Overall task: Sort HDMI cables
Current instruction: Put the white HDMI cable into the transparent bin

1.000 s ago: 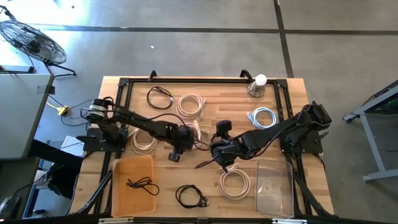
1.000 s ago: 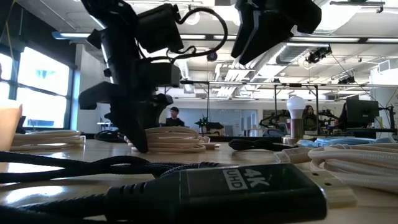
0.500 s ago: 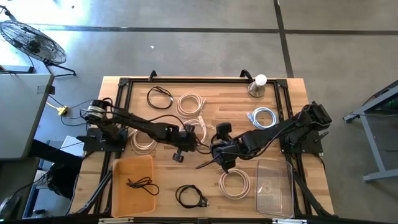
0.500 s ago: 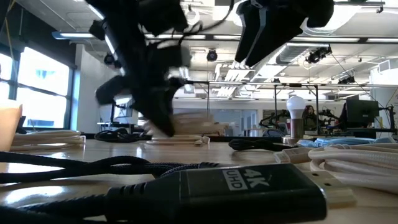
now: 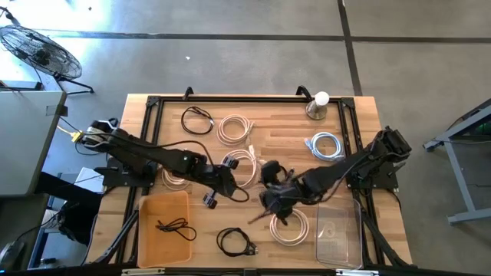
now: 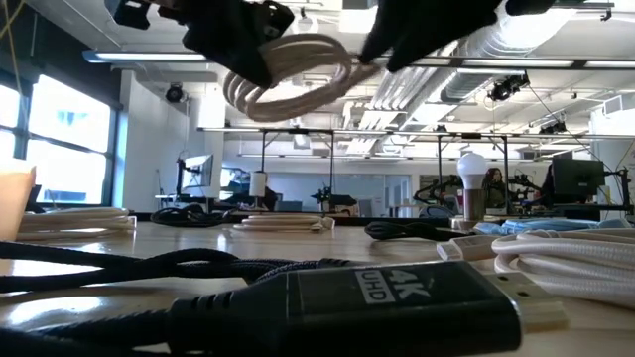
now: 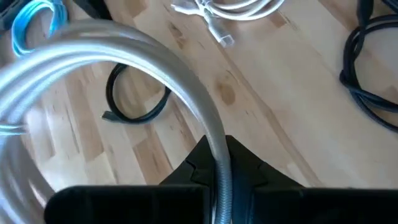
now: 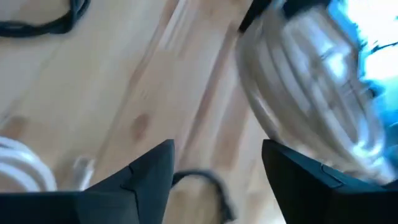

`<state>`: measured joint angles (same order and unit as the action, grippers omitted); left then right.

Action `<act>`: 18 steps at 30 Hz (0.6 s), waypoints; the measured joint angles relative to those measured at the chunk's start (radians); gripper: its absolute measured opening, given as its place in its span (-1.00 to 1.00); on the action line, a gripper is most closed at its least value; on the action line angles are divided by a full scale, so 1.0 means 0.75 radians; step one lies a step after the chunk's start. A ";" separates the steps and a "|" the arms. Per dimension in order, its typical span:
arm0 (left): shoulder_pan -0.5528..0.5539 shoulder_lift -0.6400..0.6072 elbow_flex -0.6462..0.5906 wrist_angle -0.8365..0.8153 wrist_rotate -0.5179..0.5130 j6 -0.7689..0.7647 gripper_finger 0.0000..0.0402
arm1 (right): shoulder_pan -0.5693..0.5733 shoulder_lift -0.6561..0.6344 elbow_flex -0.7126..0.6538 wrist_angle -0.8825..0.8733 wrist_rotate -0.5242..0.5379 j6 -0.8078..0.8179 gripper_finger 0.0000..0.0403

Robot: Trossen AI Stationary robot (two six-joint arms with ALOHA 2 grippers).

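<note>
My left gripper (image 5: 224, 181) is shut on a white coiled HDMI cable (image 5: 242, 169), which hangs high above the table in the low view (image 6: 290, 83). My right gripper (image 5: 271, 204) is open and empty just right of it, high over the table's middle. Other coils lie flat on the table: a black one (image 5: 197, 119) and a white one (image 5: 234, 129) at the far side, a white one (image 5: 176, 175) at the left, a bluish-white one (image 5: 324, 144) at the right, and a white one (image 5: 289, 226) and a black one (image 5: 236, 241) near the front edge. My left gripper pinches the white coil's bundle of turns at one side of the loop (image 7: 219, 163) between its two fingers, which lie across the strands. The coil is lifted clear of the table. It stands out from the fingers nearly level, slightly tilted.
An orange bin (image 5: 146, 230) at the front left holds a thin black cable (image 5: 175, 228). A clear container (image 5: 338, 230) stands at the front right. A light bulb on a stand (image 5: 317, 104) is at the far right. A black frame borders the table.
My left gripper has taken the white coil off the table and lifted it well clear, drifting a little toward the near right. My right gripper has moved a little toward the table's near edge.
</note>
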<state>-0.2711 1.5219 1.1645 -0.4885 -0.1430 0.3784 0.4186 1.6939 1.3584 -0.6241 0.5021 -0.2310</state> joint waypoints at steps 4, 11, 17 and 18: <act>0.002 0.000 0.001 -0.020 0.003 -0.022 -0.95 | 0.066 0.000 0.000 0.140 0.192 -0.175 0.17; 0.002 0.002 0.000 -0.009 0.006 -0.021 -0.95 | 0.128 0.054 0.003 0.183 0.292 -0.368 0.17; 0.003 0.002 0.000 -0.012 0.012 -0.022 -0.95 | 0.102 0.119 0.003 0.188 0.363 -0.431 0.17; 0.003 0.002 0.000 -0.011 0.012 -0.022 -0.95 | 0.098 0.125 0.003 0.193 0.382 -0.437 0.17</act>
<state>-0.2687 1.5234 1.1645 -0.4965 -0.1338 0.3622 0.4920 1.7880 1.3605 -0.4791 0.7888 -0.5587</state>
